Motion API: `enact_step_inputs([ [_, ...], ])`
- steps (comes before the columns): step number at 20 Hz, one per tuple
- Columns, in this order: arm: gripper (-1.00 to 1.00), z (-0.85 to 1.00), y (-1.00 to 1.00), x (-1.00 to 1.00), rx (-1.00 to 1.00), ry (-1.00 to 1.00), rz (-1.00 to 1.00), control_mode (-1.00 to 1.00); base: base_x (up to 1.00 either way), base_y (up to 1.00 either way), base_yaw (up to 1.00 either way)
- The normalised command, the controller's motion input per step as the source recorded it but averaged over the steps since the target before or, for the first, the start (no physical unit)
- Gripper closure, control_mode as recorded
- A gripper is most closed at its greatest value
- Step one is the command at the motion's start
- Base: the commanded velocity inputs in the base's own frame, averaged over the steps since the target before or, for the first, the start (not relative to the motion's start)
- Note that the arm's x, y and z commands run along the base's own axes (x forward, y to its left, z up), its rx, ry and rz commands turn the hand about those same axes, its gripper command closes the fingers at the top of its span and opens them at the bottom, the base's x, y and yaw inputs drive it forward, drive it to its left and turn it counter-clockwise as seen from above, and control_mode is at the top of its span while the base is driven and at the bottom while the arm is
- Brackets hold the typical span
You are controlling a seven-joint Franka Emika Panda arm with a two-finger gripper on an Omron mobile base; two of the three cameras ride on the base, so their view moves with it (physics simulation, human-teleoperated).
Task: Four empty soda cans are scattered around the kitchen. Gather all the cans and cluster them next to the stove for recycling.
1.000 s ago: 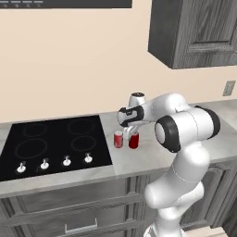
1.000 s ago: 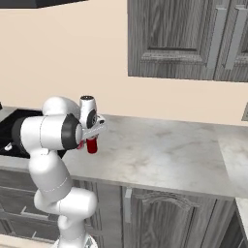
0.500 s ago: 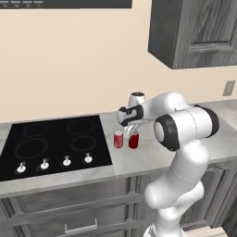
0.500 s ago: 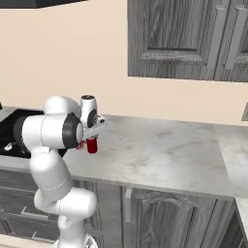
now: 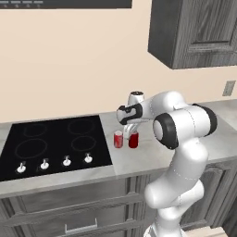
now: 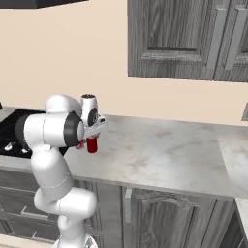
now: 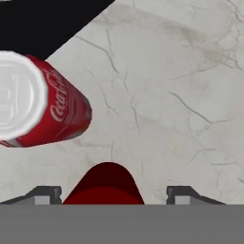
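Two red soda cans stand upright side by side on the grey marble counter, just right of the black stove (image 5: 51, 143). My gripper (image 5: 131, 128) hangs straight over the right can (image 5: 134, 140), and the left can (image 5: 118, 139) is beside it. In the hand view the right can (image 7: 106, 183) sits between my fingertips (image 7: 47, 194) with a gap on the right side, so the gripper (image 7: 108, 195) is open around it. The other can (image 7: 43, 102) shows its silver top near the stove's corner (image 7: 43, 24). From the right base view one can (image 6: 92, 144) shows under the gripper (image 6: 94, 133).
The stove's white knobs (image 5: 67, 161) line its front edge. The marble counter (image 6: 164, 150) runs on to the right. Dark wall cabinets (image 5: 194, 32) hang above, well over the arm. An outlet (image 5: 228, 88) sits on the wall.
The jaws have spread apart from the right can, which stays standing beside the other. The arm has hardly moved.
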Motion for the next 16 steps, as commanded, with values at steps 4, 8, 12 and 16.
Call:
enact_step_inputs([
  [4,-1.0,0.0,0.0,0.0,0.0,-0.02,0.0,-1.0,0.0,0.0,0.0],
  [8,-1.0,0.03,0.0,0.0,0.0,-0.07,0.0,-1.0,0.0,0.0,0.0],
  [12,-1.0,0.17,0.0,0.0,0.0,-0.05,0.0,-1.0,0.0,0.0,0.0],
  [16,-1.0,0.08,0.0,0.0,0.0,0.01,0.0,-1.0,0.0,0.0,0.0],
])
